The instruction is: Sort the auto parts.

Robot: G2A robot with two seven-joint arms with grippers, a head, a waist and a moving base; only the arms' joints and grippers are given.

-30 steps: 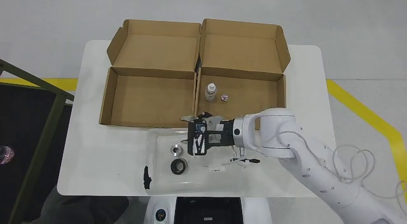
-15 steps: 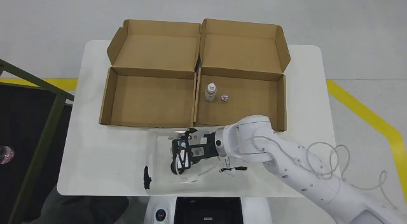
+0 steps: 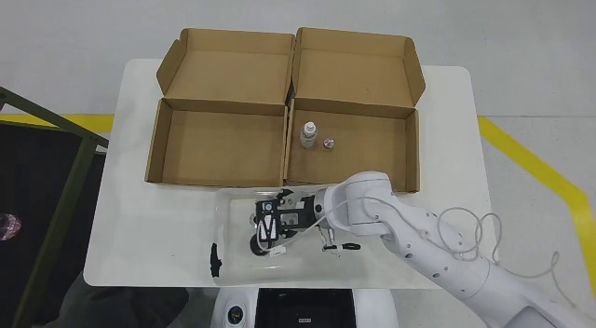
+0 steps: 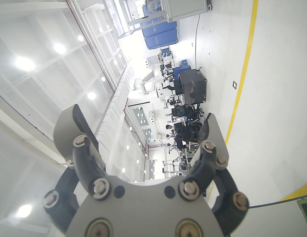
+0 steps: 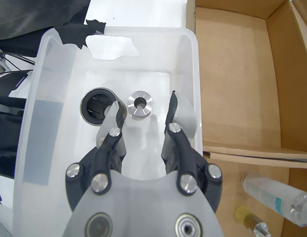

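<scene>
A clear plastic bin (image 3: pixel 223 199) stands at the table's front middle. My right gripper (image 5: pixel 145 109) is coming down over it, open, with a silver metal bushing (image 5: pixel 140 104) standing below its fingers and touching neither. A black cylindrical bearing (image 5: pixel 98 106) lies below one fingertip (image 5: pixel 118 115). From above, the right gripper (image 3: pixel 267 227) is at the bin's left part, the bearing (image 3: pixel 256 247) beside it. My left gripper (image 4: pixel 142 119) is open and holds nothing, pointing up into the room.
Two open cardboard boxes sit behind the bin: the left box (image 3: pixel 219 146) holds nothing, the right box (image 3: pixel 372 146) holds a small white bottle (image 3: pixel 308 132) and a tiny metal piece (image 3: pixel 328 143). A small dark part (image 3: pixel 340 246) lies in the bin's right half.
The right arm has moved leftward across the bin, from its middle to over the silver bushing and the black bearing. The parts in the boxes have not moved.
</scene>
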